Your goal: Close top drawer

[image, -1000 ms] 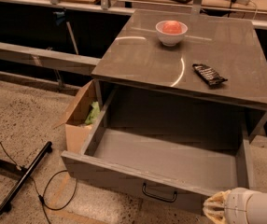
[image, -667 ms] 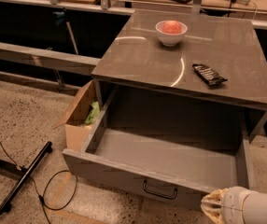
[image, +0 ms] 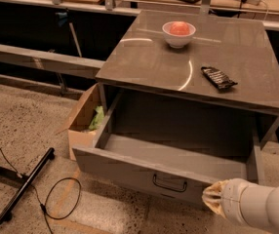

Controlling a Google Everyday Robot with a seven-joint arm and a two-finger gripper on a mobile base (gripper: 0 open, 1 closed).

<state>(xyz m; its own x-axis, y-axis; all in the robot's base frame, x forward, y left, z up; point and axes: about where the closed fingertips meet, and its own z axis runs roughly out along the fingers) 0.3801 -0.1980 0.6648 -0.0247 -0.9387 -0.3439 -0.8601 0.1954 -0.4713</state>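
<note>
The top drawer (image: 144, 172) of the grey cabinet is pulled far out and looks empty inside. Its flat front faces me with a small black loop handle (image: 169, 184) at the centre. My gripper (image: 211, 200) is at the bottom right, a pale rounded tip on a white arm, right at the drawer front's lower right part, to the right of the handle. It seems to touch or nearly touch the front. No other drawers show.
The cabinet top (image: 149, 57) holds a white bowl (image: 178, 34) with something red and a dark snack packet (image: 218, 77). A cardboard box (image: 83, 121) stands left of the drawer. A black stand leg (image: 25, 185) and cable (image: 61, 199) lie on the speckled floor.
My gripper has shifted forward, pushing the drawer front in. The drawer stands less far out than before.
</note>
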